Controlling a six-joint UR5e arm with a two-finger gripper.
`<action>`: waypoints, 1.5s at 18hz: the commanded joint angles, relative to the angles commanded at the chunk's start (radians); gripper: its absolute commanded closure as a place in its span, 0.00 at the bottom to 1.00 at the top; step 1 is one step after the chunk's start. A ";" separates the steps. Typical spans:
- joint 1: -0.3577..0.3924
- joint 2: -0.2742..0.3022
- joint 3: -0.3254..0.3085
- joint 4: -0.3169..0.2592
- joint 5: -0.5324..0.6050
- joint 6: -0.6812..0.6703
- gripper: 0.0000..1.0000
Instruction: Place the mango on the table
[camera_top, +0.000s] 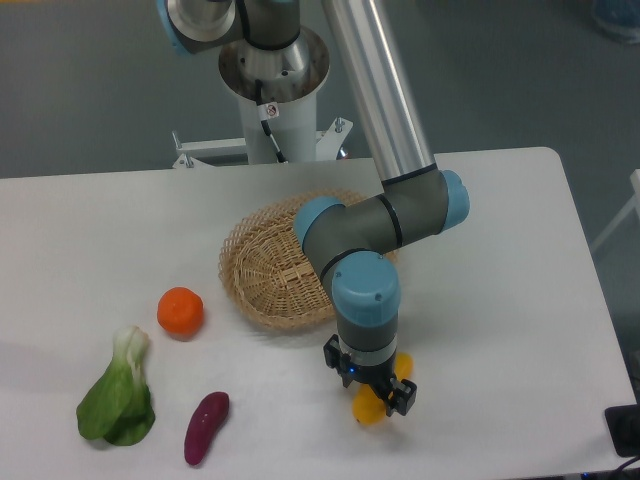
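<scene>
Mango (369, 409) in clenched gripper (372, 392), low over the near part of the table (520, 300); long axis runs near-left to far-right. Wicker basket (270, 270) just beyond. Purple sweet potato (206, 427) well left. Bare white surface right, near edge close.

The basket (275, 268) sits mid-frame on the table (90, 230), with the gripper (371, 392) and mango (370, 408) below it at lower centre. Whether the mango touches the table is unclear. The orange (180, 311), greens (117, 397) and sweet potato (206, 427) lie lower left.
</scene>
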 joint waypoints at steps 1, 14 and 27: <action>0.000 0.002 0.002 0.000 0.000 0.000 0.00; 0.112 0.129 0.005 -0.119 -0.009 0.104 0.00; 0.262 0.202 -0.015 -0.265 -0.043 0.248 0.00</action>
